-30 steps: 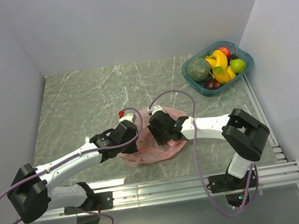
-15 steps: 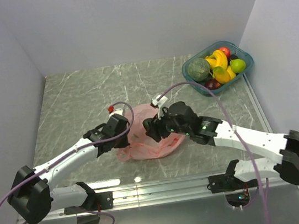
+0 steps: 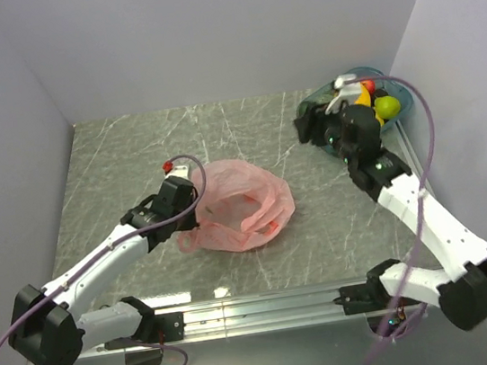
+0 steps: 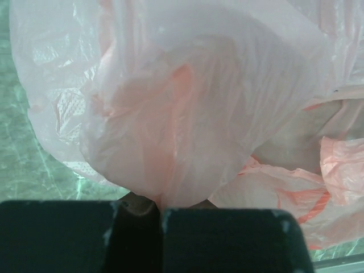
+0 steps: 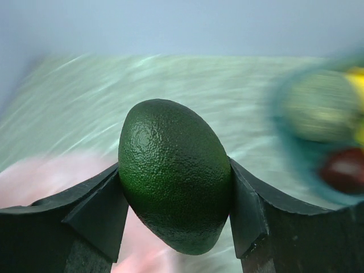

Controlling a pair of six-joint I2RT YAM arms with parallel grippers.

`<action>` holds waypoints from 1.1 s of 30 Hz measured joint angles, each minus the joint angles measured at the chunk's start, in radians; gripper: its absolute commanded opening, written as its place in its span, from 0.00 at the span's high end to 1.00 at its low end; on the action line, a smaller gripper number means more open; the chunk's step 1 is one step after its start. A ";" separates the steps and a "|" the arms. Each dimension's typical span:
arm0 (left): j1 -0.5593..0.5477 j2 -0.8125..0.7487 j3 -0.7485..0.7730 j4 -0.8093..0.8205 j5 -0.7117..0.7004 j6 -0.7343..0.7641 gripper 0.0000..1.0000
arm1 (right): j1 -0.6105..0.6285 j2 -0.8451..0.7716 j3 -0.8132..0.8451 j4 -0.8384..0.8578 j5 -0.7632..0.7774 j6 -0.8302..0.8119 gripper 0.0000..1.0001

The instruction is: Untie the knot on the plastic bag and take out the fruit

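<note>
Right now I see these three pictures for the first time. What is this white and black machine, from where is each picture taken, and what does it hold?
These are two white-and-black robot arms bolted to a grey-green marbled table. The wide picture comes from a fixed camera above and behind them. The other two come from a small camera on each wrist, so the black shapes at the bottom are that arm's own fingers. On the table lies a thin crinkled pink plastic bag. At the far right stands a teal plastic tray with small fruits. The left gripper is shut on a fold of the bag. The right gripper, close to the tray, is shut on a dark green pebbly oval fruit.
</note>
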State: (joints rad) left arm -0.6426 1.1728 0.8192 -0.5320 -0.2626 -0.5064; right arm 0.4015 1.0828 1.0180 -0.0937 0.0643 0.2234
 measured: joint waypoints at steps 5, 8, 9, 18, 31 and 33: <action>0.021 -0.064 -0.015 0.011 -0.018 0.005 1.00 | -0.220 0.217 0.049 0.025 0.079 0.082 0.91; 0.035 -0.102 -0.029 0.022 -0.024 0.006 0.99 | -0.301 0.386 0.076 0.023 0.107 0.140 0.86; 0.040 -0.114 -0.033 0.022 -0.024 0.006 0.99 | -0.321 0.441 0.087 0.022 0.113 0.156 0.82; 0.138 -0.149 -0.048 0.056 0.009 0.005 0.99 | -0.359 0.678 0.225 -0.035 0.208 0.238 0.13; 0.275 -0.194 -0.063 0.089 0.087 -0.011 0.94 | -0.358 0.538 0.215 -0.060 0.233 0.270 0.12; 0.315 -0.195 -0.064 0.100 0.093 -0.016 0.92 | -0.354 0.440 0.182 -0.068 0.204 0.269 0.12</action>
State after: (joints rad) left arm -0.3271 0.9783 0.7555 -0.4316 -0.1692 -0.5220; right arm 0.0479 1.5230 1.2003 -0.1612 0.2680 0.4923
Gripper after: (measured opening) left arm 0.057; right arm 0.876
